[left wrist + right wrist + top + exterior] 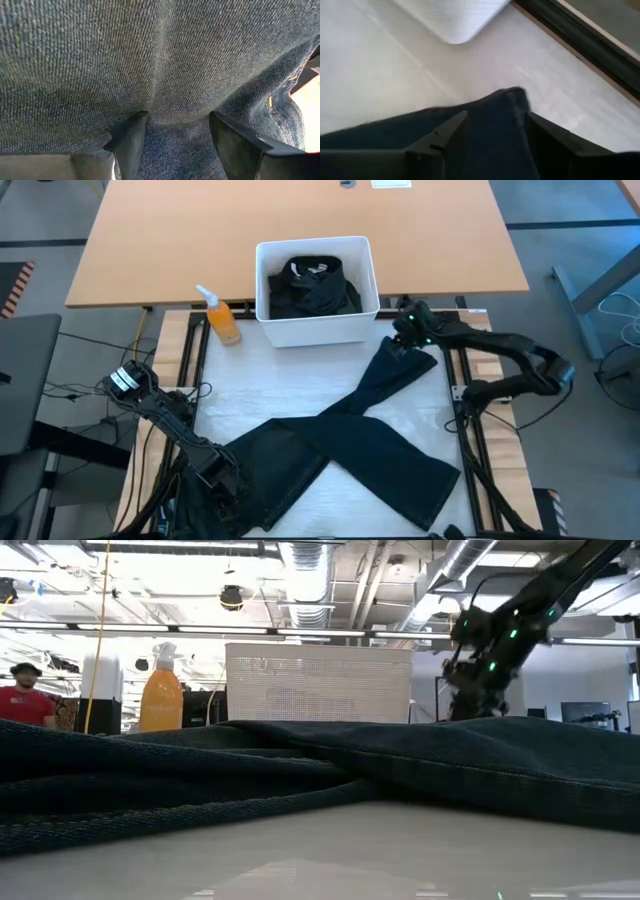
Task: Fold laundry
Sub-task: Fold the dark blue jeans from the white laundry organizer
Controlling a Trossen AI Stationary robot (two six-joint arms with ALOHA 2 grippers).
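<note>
Here a dark pair of jeans [350,445] is spread on the white desk [250,395] in front of the white bin [316,325], its legs crossed. One leg end lies just beside the bin, under the right gripper [408,338], whose jaws are held apart over the cloth. The left gripper [222,480] is set at the waist end, farthest from the bin, jaws apart on denim. More dark laundry [312,288] is kept inside the bin; an orange spray bottle [222,318] stands beside it.

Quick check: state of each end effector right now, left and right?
Left end effector: open, fingers pressed against the dark jeans, not gripping.
Right end effector: open, over the jeans' leg end by the white bin, holding nothing.
</note>
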